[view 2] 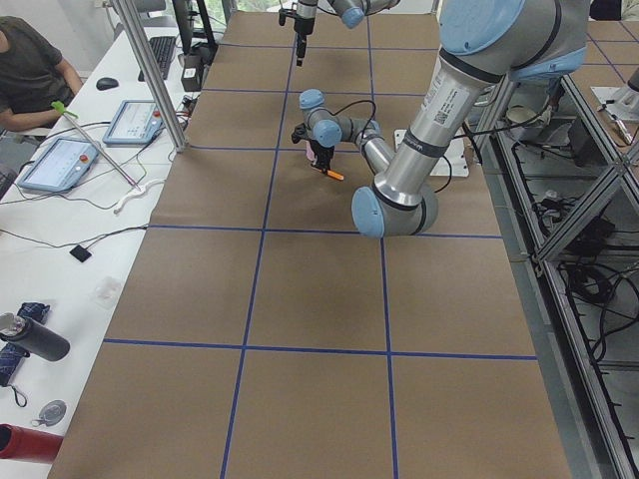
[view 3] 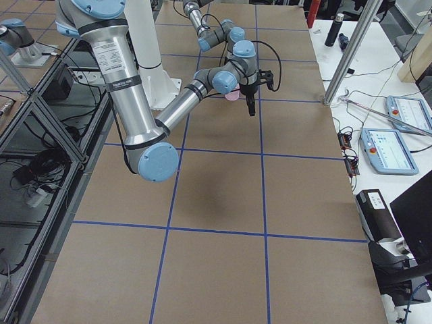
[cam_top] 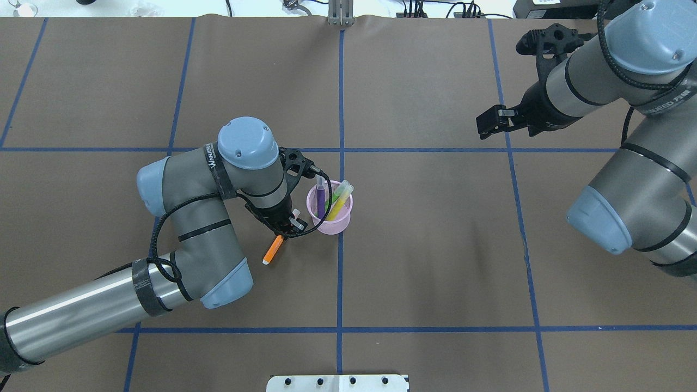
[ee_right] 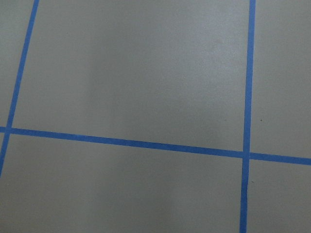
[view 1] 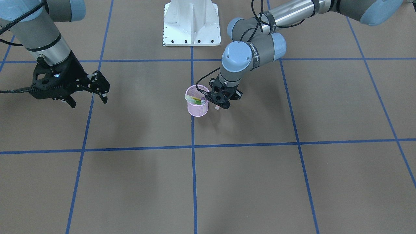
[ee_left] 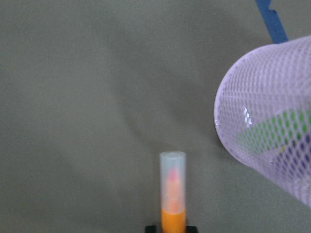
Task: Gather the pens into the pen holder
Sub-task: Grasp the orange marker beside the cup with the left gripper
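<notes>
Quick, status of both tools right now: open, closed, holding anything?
Left tool: closed on the orange pen.
Right tool: open, holding nothing.

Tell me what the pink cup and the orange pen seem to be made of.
Cup: fine wire mesh, probably painted metal, matte light pink. Its regular small holes let the green pen inside show through.
Orange pen: likely smooth plastic, with an opaque orange barrel and a frosted translucent cap through which the tip shows faintly.
</notes>
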